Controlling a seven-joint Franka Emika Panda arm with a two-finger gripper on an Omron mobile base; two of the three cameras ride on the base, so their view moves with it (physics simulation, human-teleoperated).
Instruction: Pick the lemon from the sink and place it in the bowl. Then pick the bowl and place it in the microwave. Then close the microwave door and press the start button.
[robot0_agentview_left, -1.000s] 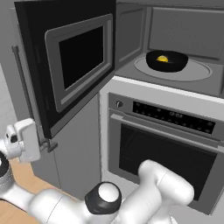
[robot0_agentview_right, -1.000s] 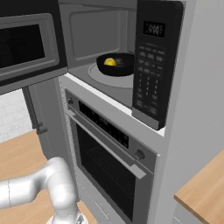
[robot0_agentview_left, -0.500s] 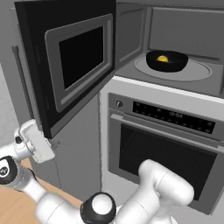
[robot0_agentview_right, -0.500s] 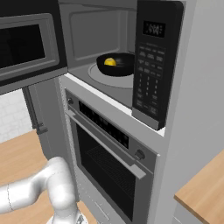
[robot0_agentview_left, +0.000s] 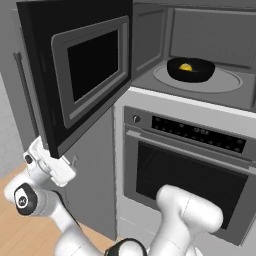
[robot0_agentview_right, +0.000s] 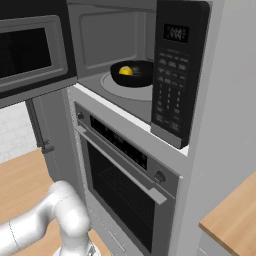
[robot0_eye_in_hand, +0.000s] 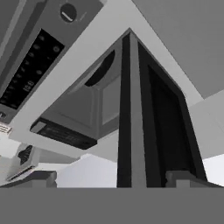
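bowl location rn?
The bowl sits on the turntable inside the open microwave, lemon in it, above the oven.

Both base views face the open microwave (robot0_agentview_left: 200, 75) from either side; the hand view looks up its door edge (robot0_eye_in_hand: 130, 122).

microwave door (robot0_agentview_left: 82, 70): matt black, dark glossy window in a grey frame
bowl (robot0_agentview_left: 190, 70): smooth black, faint sheen
lemon (robot0_agentview_left: 185, 66): bright yellow, smooth
oven (robot0_agentview_left: 187, 170): brushed grey metal, dark glass
counter (robot0_agentview_right: 232, 220): pale wood grain
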